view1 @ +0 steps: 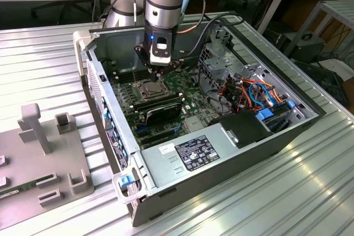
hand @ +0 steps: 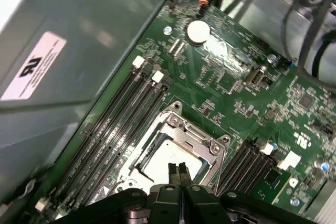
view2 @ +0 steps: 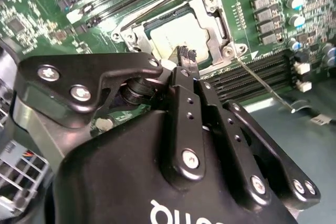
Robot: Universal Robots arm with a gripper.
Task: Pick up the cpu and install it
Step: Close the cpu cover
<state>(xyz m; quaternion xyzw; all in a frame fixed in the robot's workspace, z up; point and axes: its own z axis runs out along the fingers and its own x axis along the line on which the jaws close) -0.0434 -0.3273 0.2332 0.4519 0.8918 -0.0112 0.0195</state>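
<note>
Open PC case point(view1: 232, 175) is sitting on a ribbed metal table point(view1: 287, 192); gripper point(hand: 177, 170) is hovering over the socket point(hand: 202, 137), fingers pressed together, gripping nothing; cpu point(hand: 157, 158) is lying flat in that socket, between the memory slots point(hand: 121, 119), directly under the tips.

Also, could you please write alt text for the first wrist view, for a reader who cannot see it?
The closed end effector hangs over the silver cpu, which lies inside the metal-framed socket on a green motherboard. Dark memory slots run on both sides of the socket.
</note>
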